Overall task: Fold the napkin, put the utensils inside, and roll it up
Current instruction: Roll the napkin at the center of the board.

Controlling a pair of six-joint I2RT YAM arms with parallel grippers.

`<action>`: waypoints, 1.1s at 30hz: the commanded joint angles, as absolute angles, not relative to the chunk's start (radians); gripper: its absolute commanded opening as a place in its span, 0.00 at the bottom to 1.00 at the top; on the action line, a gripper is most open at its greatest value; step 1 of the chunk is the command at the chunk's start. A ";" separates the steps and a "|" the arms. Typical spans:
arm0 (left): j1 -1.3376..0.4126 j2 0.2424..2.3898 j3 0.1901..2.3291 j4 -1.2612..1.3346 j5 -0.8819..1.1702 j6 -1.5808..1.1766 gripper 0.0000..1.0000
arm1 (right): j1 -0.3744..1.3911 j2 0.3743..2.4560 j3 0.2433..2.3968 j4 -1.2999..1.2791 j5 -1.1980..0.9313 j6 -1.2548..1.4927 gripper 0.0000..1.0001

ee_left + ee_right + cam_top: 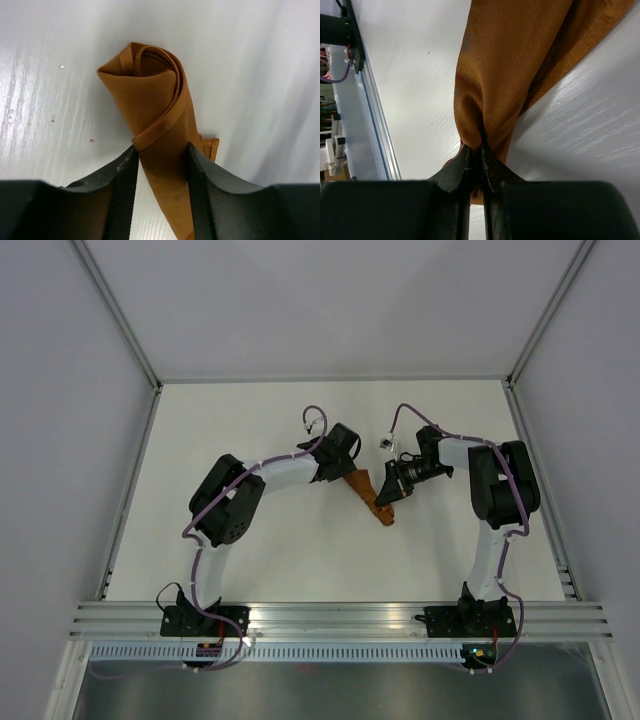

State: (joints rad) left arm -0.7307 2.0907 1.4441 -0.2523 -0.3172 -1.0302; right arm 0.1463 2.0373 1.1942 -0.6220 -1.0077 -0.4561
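The rust-orange napkin (379, 502) lies rolled into a narrow tapered bundle on the white table between my two grippers. In the left wrist view the roll (150, 95) shows its spiral open end, and my left gripper (161, 150) has its jaws closing on both sides of it. My left gripper also shows in the top view (352, 478) at the roll's far left end. My right gripper (481, 152) is shut, pinching a fold of the napkin (510, 65), and shows in the top view (390, 490) at the roll's right side. The knife is hidden.
The white table (300, 560) is walled by grey panels at the back and sides. An aluminium rail (340, 618) runs along the near edge by the arm bases, and shows in the right wrist view (372, 110).
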 commanded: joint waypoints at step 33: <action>-0.723 2.388 2.059 -0.837 -0.413 -0.581 0.02 | 0.143 1.689 0.979 -0.288 -0.630 -0.390 0.64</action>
State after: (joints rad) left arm -0.7242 2.3539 2.0018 -0.7673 -0.3878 -0.6525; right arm 0.1463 1.7332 0.9867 -0.3866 -0.6903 -0.4110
